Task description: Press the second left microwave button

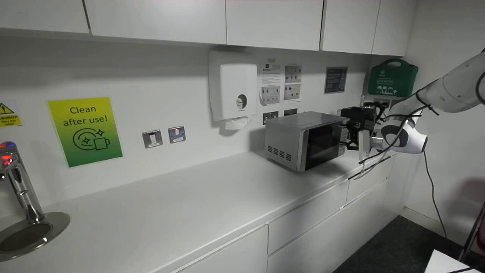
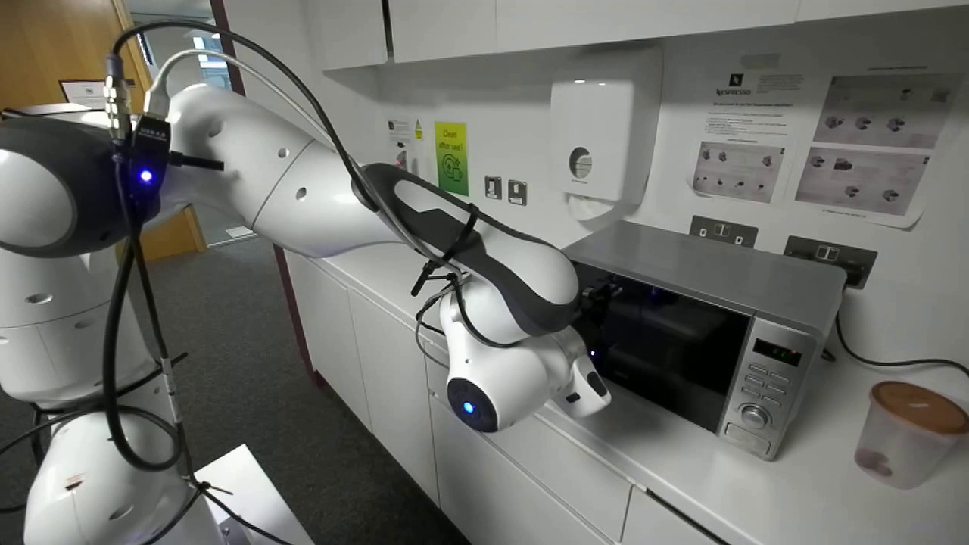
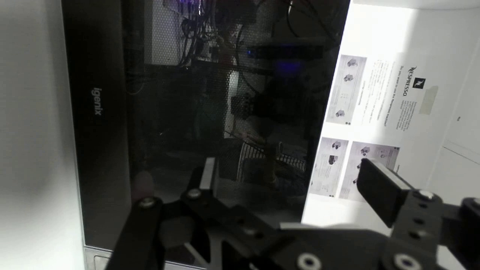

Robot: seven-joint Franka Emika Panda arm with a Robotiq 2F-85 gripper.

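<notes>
The grey-silver microwave [image 1: 282, 144] stands on the counter, and also shows in an exterior view [image 2: 711, 265]. Its dark glass window [image 2: 666, 341] faces the arm. Its control strip [image 2: 768, 378] has a lit display, small buttons [image 2: 764, 386] in two columns and a round knob [image 2: 755, 416]. In the wrist view the dark door [image 3: 101, 157] fills the middle, turned sideways; only a corner of the control strip [image 3: 95, 258] shows at the bottom left. My gripper [image 3: 287, 161] is open and empty, in front of the microwave's door. My gripper [image 1: 343, 133] partly covers the control strip there.
A tub with an orange lid [image 2: 912, 431] stands beside the microwave's control-strip end. A white dispenser [image 1: 235, 91] hangs on the wall. Cupboards [image 1: 273, 22] overhang the counter [image 1: 170, 212]. A green first aid kit [image 1: 392, 79] is behind the arm. Loose cables run along the arm.
</notes>
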